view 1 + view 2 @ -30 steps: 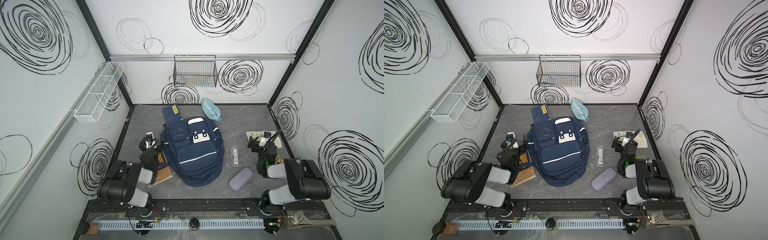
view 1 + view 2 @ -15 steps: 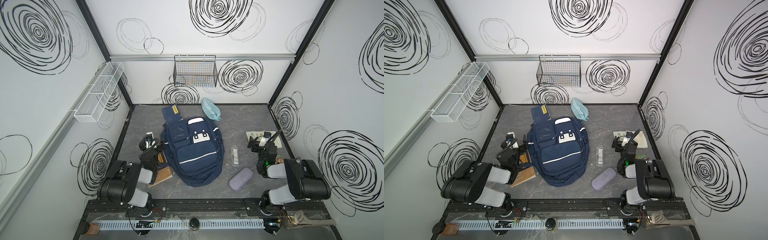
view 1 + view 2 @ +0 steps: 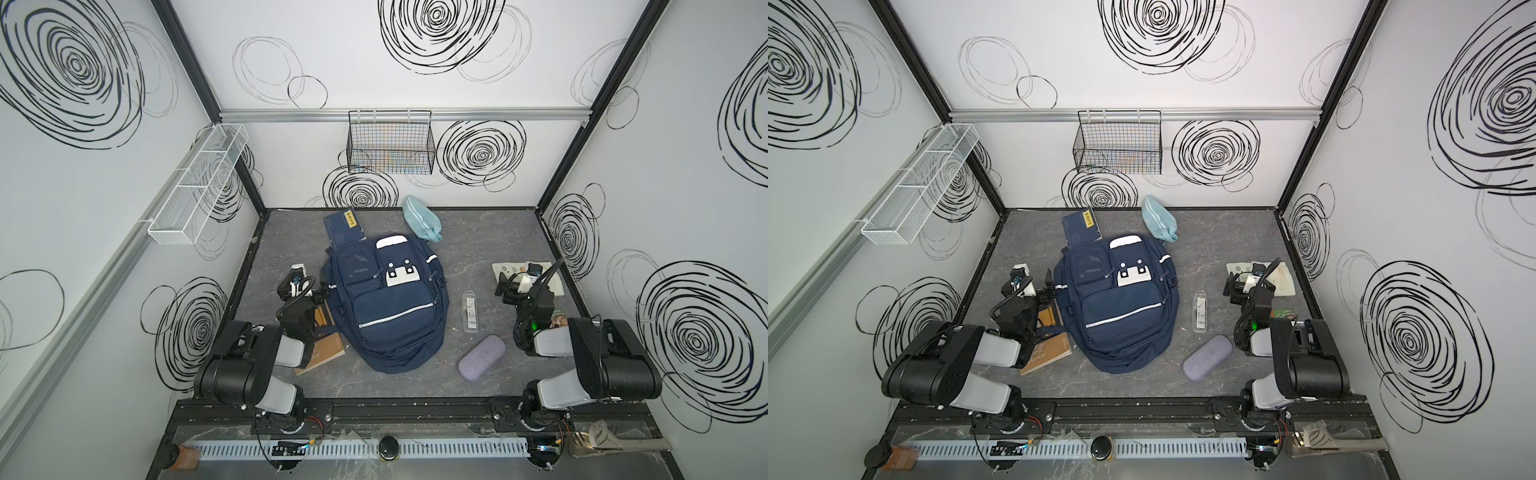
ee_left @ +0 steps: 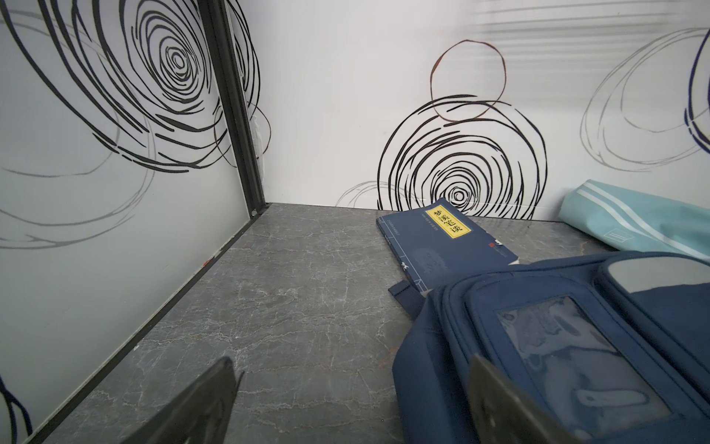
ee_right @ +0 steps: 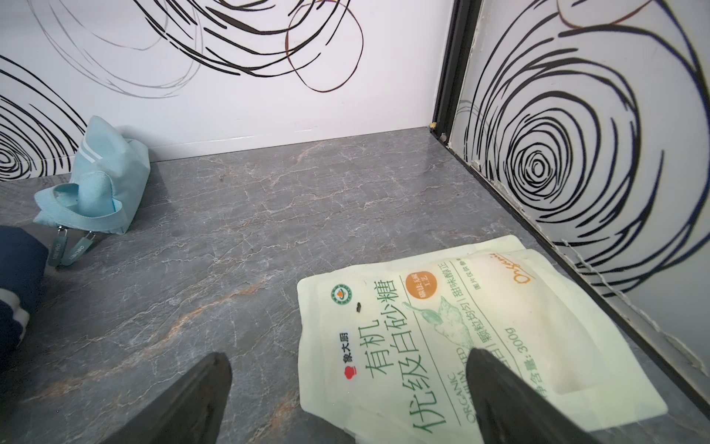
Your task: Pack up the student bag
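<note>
Grey marbled table point(image 3: 490, 249), walled on three sides. You have the student bag point(image 3: 386, 307) lying flat mid-table, front pockets up, its top toward the back wall; both top views show it, and its zips look closed from above.

On the back wall, a black wire basket point(image 3: 390, 143). On the left wall, a white mesh shelf point(image 3: 199, 183).

Dark blue book point(image 3: 344, 226) with a yellow label: at the bag's top left corner, with the bag overlapping its near corner in the left wrist view. Light blue pouch point(image 3: 422, 218): just beside the bag's top right corner, near the back wall. Brown notebook point(image 3: 326, 353): by the bag's lower left side, partly under your left arm. Pale sugar bag point(image 3: 555, 284): flat near the right wall, well apart from the backpack. Purple case point(image 3: 482, 362) and clear flat packet point(image 3: 470, 311): on the table between the bag and your right arm, near each other but apart.

Your left gripper point(image 4: 350, 369): jaws spread wide, nothing between them. It sits just beside the bag's left side, and one finger overlaps the bag's edge in the wrist view. Whether it touches, you cannot tell.

Your right gripper point(image 5: 345, 357): jaws spread wide, holding nothing. One finger is over the sugar bag's near part, the other over bare table.
</note>
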